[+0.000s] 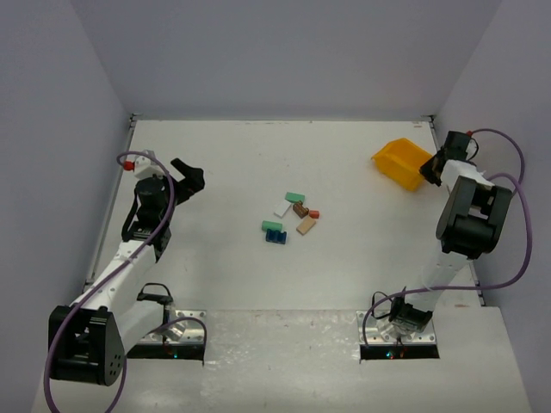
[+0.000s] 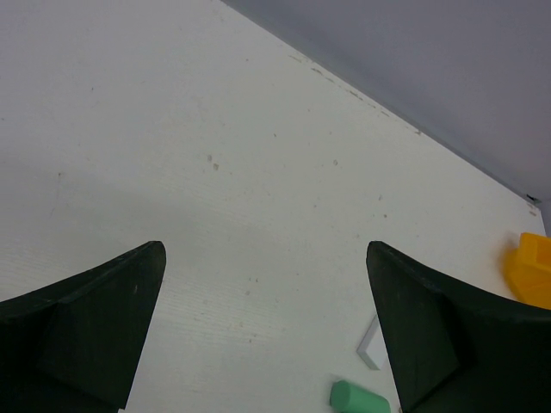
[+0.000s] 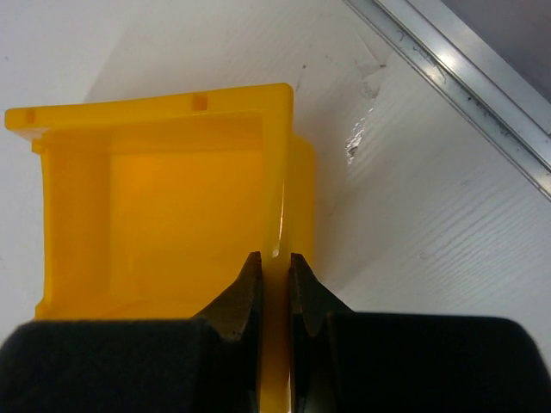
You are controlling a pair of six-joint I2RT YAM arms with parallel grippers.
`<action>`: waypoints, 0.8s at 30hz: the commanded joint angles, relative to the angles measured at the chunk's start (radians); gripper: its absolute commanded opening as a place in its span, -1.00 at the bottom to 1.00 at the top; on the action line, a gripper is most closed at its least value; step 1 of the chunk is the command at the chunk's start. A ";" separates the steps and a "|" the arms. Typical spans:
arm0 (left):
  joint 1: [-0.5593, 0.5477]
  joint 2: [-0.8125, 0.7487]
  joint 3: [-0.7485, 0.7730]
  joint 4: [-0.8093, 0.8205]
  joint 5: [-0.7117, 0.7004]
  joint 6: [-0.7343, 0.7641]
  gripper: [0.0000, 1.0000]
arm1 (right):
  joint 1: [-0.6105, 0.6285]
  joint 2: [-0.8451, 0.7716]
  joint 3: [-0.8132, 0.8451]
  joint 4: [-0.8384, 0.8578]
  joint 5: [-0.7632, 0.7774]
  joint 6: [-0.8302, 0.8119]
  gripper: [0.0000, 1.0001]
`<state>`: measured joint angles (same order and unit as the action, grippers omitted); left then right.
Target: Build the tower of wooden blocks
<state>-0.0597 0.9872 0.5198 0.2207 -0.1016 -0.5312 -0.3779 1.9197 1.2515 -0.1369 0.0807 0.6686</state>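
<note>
Wooden blocks (image 1: 291, 219) lie in a loose cluster well apart from the yellow bin (image 1: 396, 162), whose wall the right gripper (image 3: 274, 260) pinches tight. On the blocks' far side from the bin, the left gripper (image 1: 191, 176) gapes wide, holding nothing.

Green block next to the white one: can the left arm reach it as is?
Likely yes. Left claw is open and empty, with only bare table between it and the green block. Right claw is off to the side, shut on the yellow bin wall.
</note>
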 commanded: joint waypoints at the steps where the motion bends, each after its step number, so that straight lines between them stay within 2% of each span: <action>1: -0.006 0.018 0.042 0.032 -0.007 0.005 1.00 | -0.008 -0.029 -0.030 0.177 -0.061 0.060 -0.84; 4: -0.006 0.040 0.047 0.048 0.017 0.007 1.00 | -0.009 -0.050 -0.063 0.224 -0.057 0.049 -0.79; 8: -0.006 0.094 0.067 0.052 0.054 0.003 1.00 | -0.007 -0.096 -0.135 0.268 -0.024 0.047 -0.57; 13: -0.007 0.156 0.086 0.056 0.087 -0.015 1.00 | -0.008 -0.133 -0.181 0.309 -0.041 0.038 -0.08; 16: -0.018 0.205 0.106 0.054 0.132 -0.015 1.00 | -0.007 -0.149 -0.188 0.334 -0.092 -0.011 0.41; 19: -0.057 0.260 0.139 0.055 0.161 -0.020 1.00 | -0.003 -0.188 -0.198 0.360 -0.169 -0.050 0.73; 20: -0.076 0.282 0.165 0.048 0.170 -0.017 1.00 | 0.000 -0.204 -0.205 0.371 -0.193 -0.063 0.77; 22: -0.122 0.325 0.208 -0.010 0.173 0.005 1.00 | 0.013 -0.237 -0.205 0.357 -0.220 -0.103 0.97; 24: -0.163 0.375 0.249 -0.052 0.145 0.022 1.00 | 0.052 -0.287 -0.206 0.321 -0.230 -0.171 0.97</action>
<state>-0.1475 1.3000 0.6675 0.2044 0.0308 -0.5364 -0.3730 1.7477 1.0434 0.1559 -0.0784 0.6236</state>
